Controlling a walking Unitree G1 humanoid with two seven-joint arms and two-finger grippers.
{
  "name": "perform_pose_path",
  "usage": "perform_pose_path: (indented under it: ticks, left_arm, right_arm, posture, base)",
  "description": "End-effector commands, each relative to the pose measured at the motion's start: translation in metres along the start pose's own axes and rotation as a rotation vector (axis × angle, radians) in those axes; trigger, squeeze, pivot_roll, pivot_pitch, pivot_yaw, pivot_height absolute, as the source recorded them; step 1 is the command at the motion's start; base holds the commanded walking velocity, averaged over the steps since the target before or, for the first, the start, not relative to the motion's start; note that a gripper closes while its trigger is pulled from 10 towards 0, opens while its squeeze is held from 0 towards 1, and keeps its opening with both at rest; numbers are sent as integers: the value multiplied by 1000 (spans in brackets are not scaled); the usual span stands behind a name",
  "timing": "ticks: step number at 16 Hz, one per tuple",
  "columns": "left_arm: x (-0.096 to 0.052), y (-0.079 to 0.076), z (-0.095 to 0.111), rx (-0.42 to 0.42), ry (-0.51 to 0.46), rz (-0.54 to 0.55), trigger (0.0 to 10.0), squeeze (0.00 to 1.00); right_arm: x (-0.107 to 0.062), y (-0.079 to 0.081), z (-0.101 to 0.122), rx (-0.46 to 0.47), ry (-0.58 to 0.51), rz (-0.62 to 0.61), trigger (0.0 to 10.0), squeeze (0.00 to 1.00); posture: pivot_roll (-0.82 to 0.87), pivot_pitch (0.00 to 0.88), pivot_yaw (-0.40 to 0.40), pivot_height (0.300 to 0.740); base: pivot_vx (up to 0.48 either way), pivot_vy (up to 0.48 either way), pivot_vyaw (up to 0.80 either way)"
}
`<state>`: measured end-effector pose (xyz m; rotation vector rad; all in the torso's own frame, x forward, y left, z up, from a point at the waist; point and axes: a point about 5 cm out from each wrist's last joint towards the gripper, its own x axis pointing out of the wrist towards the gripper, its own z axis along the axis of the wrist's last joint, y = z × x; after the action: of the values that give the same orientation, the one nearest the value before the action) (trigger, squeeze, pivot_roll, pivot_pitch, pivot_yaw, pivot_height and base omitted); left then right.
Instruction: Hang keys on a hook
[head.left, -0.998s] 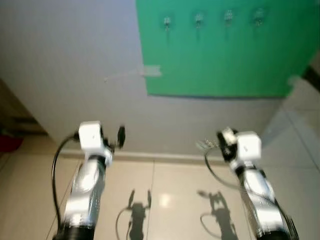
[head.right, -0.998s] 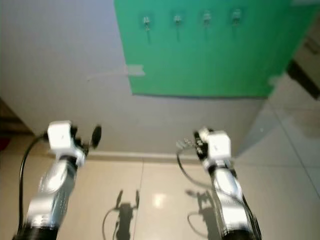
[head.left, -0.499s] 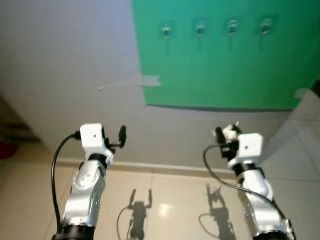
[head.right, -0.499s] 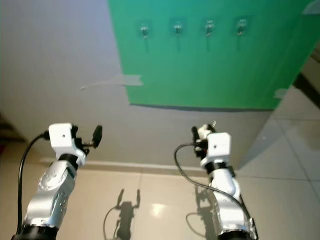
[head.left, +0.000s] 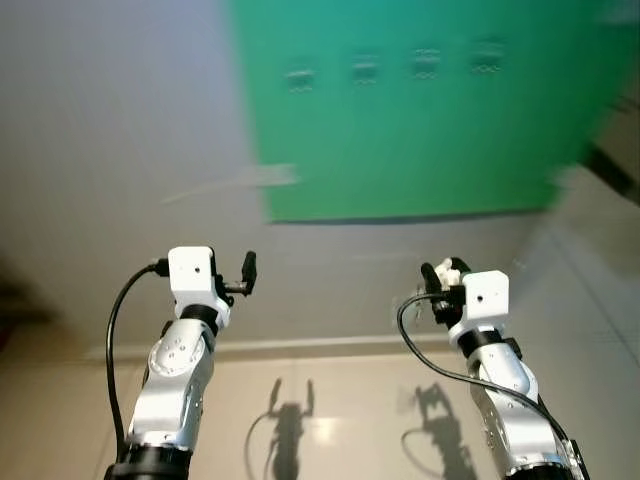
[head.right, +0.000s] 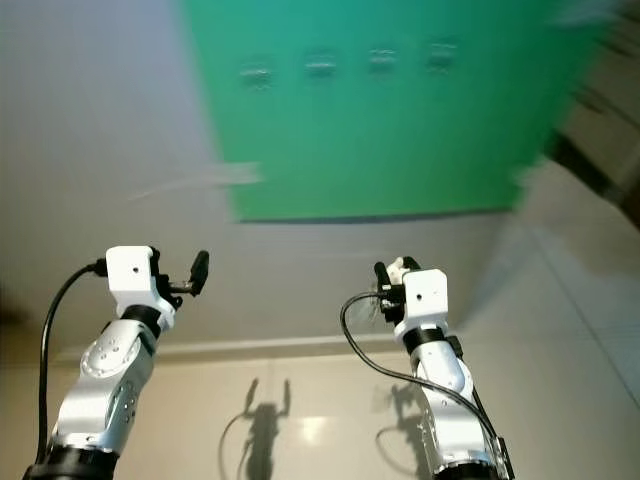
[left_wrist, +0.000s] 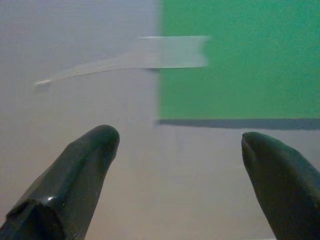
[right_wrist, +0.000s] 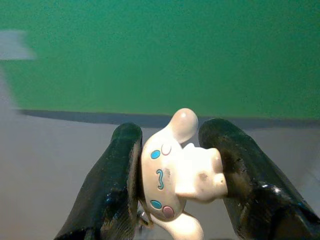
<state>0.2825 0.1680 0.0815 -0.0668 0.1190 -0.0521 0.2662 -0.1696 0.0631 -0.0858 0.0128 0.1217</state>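
The right gripper (right_wrist: 172, 175) clamps a white charm (right_wrist: 177, 175) of the keys between its fingers (right_wrist: 117, 185), raised before the wall. The left gripper (left_wrist: 180, 170) is spread wide and holds nothing. Beyond both, a green board (head.left: 420, 130) on the wall carries a blurred row of hooks (head.left: 395, 68), with tape (left_wrist: 165, 52) at its edge.

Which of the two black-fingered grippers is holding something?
The right gripper: a white cartoon-dog keychain figure sits between its fingers. The left gripper is open.
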Motion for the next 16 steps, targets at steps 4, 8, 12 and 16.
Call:
perform_pose_path:
  ticks: [4, 8, 12, 16]
  left_arm:
    - [5, -8, 2, 22, -1, -16, 10000, 0]
    - [5, -9, 0, 7, 9, -28, 10000, 0]
    - [4, -10, -2, 1, 13, -22, 10000, 0]
    - [4, -9, -4, 8, 25, -13, 10000, 0]
  right_arm:
    - [7, 0, 5, -34, -1, 9, 10000, 0]
    - [10, 0, 6, -41, 9, 13, 10000, 0]
    - [14, 0, 6, -75, 22, 36, 10000, 0]
    - [20, -4, 8, -69, 24, 26, 10000, 0]
  posture:
    - [-137, 0, 95, 740]
    - [-133, 0, 92, 740]
    - [-126, 0, 82, 740]
    - [-118, 0, 74, 740]
  base:
    - [206, -409, 0]
    - [0, -472, 361]
    - [0, -224, 736]
    - [0, 0, 0]
